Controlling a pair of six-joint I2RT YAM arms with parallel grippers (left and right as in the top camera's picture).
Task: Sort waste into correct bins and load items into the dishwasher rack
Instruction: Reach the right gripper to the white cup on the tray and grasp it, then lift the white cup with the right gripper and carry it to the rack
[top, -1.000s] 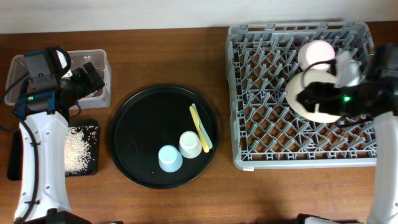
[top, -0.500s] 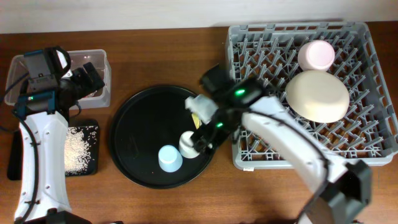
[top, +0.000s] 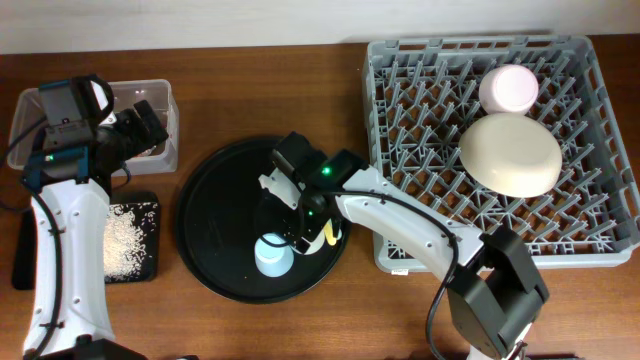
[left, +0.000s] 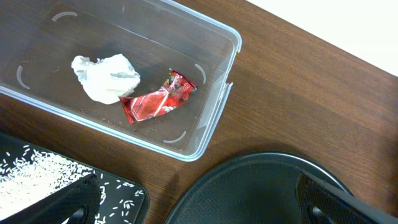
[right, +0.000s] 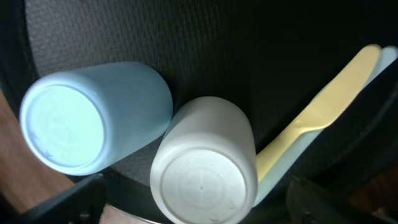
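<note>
My right gripper (top: 300, 228) hangs open over the round black tray (top: 220, 200). The upturned white cup (right: 205, 162) stands between its spread fingers, untouched. The light blue cup (right: 93, 115) stands beside it, and the yellow utensil (right: 323, 109) lies on the other side. The cream bowl (top: 510, 153) and pink bowl (top: 508, 88) rest in the grey rack (top: 420, 200). My left gripper (left: 199, 208) is open and empty by the clear box (left: 217, 81), which holds the tissue (left: 104, 76) and red wrapper (left: 158, 99). Rice (top: 128, 235) lies on the shallow black tray (top: 148, 268).
The rack fills the right side of the table, its near-left corner close to the round tray. The clear box and the shallow tray sit at the far left, under my left arm. Bare wood shows along the front edge.
My right arm has swung from the rack to the round tray, leaving the cream bowl in the rack, and now hovers around the white cup. The left arm has not moved.
</note>
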